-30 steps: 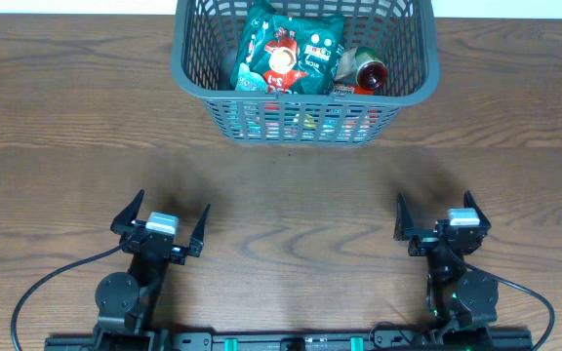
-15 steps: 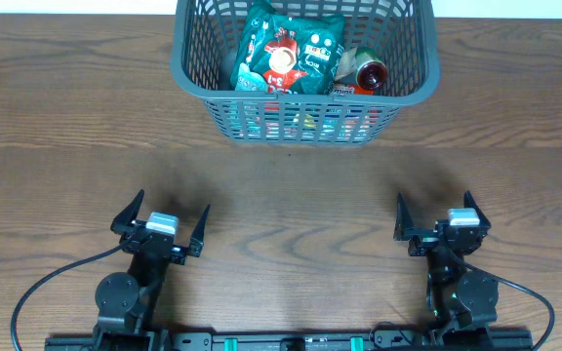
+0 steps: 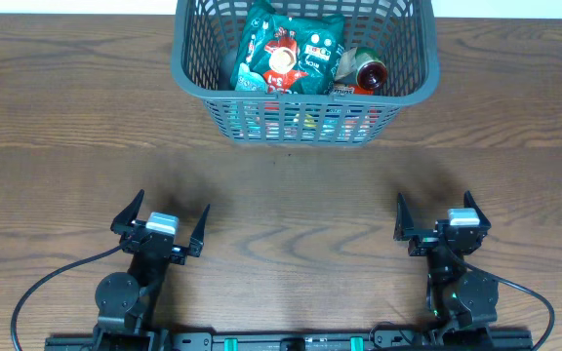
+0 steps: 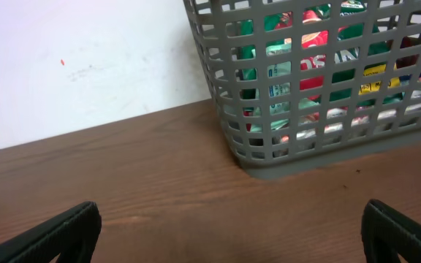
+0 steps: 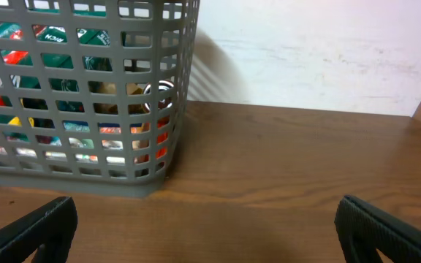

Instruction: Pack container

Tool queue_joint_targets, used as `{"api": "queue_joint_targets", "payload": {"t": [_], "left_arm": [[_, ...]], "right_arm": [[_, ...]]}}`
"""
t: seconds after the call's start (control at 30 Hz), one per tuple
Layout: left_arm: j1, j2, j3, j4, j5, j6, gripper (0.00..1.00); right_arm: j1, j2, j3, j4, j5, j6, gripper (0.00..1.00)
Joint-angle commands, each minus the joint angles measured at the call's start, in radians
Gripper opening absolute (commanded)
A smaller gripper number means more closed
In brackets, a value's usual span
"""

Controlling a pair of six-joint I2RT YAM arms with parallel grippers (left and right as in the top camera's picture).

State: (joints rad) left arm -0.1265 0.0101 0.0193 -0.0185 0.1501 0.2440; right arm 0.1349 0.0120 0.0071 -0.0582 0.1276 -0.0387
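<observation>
The container [image 3: 191, 76], a large dark grey lattice basket, stands at the far middle of the table. It holds green and red snack bags [image 3: 291, 51] and a can with a red top [image 3: 370, 71]. It also shows in the left wrist view [image 4: 225, 117] and the right wrist view [image 5: 174, 88], with the packets visible through the slots. My left gripper [image 3: 162, 220] is open and empty near the front left edge [image 4: 229, 237]. My right gripper [image 3: 435, 215] is open and empty near the front right edge [image 5: 203, 234]. Both are well short of the container.
The brown wooden table [image 3: 291, 195] stretches between the grippers and the container. A white wall [image 4: 86, 58] rises behind the table's far edge. Black cables [image 3: 37, 288] run from the arm bases at the front.
</observation>
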Motion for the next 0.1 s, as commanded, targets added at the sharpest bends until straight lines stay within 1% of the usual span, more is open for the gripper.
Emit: {"api": "queue_joint_targets", "payload": {"t": [0.0,0.07], "left_arm": [[-0.003,-0.005,-0.015,-0.037,0.025,0.017,0.99],[-0.003,-0.005,-0.015,-0.037,0.025,0.017,0.99]], "right_arm": [[0.0,-0.006,-0.002,-0.005,-0.004,-0.015,0.99],[0.0,-0.006,-0.002,-0.005,-0.004,-0.015,0.99]]}}
